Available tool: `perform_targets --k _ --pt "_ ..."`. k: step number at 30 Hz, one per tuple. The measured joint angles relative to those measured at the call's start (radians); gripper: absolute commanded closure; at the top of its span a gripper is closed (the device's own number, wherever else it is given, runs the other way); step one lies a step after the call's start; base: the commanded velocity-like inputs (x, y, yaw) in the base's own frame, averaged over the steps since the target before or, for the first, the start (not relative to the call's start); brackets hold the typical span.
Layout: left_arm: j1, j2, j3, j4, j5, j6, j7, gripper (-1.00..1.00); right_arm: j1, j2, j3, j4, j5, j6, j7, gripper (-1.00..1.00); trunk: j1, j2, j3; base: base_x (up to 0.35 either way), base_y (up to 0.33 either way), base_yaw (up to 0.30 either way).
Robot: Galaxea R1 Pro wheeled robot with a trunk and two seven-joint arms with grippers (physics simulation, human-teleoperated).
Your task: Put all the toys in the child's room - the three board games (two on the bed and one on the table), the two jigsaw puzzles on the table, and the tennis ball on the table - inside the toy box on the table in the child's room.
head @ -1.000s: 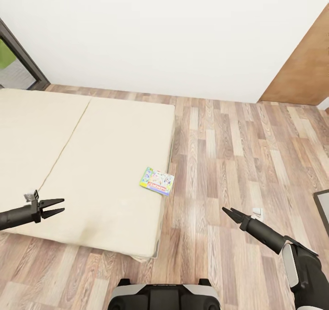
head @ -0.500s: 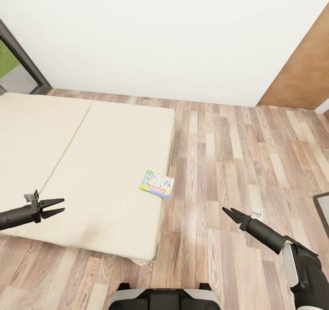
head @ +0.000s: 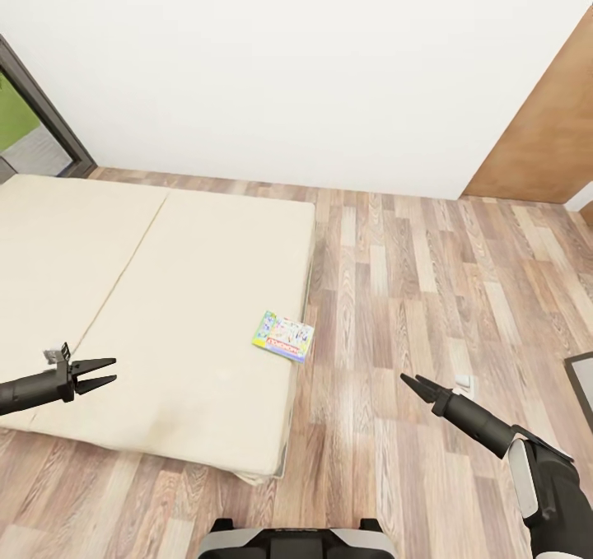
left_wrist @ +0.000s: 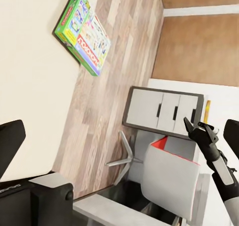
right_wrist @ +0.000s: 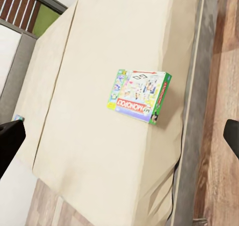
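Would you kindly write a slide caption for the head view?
Monopoly board game lies near the bed edge while the open left gripper and right gripper hover.

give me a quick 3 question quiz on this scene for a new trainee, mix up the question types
1. True or false: the board game lies on the bed, near its edge by the floor.
2. The left gripper is: A) open and empty, B) shut on the game, C) holding a ball.
3. Fill in: the right gripper hovers over the wooden ____.

Key: 1 true; 2 A; 3 floor.
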Motion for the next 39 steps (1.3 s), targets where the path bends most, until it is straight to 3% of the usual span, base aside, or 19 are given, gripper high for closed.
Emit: perform_targets --k 39 --pt "0.000 -0.009 0.001 0.000 0.000 0.000 0.000 -1.00 0.000 -0.007 -0.001 0.004 -0.001 0.000 0.001 -1.00 0.000 0.000 0.065 0.000 0.000 0.000"
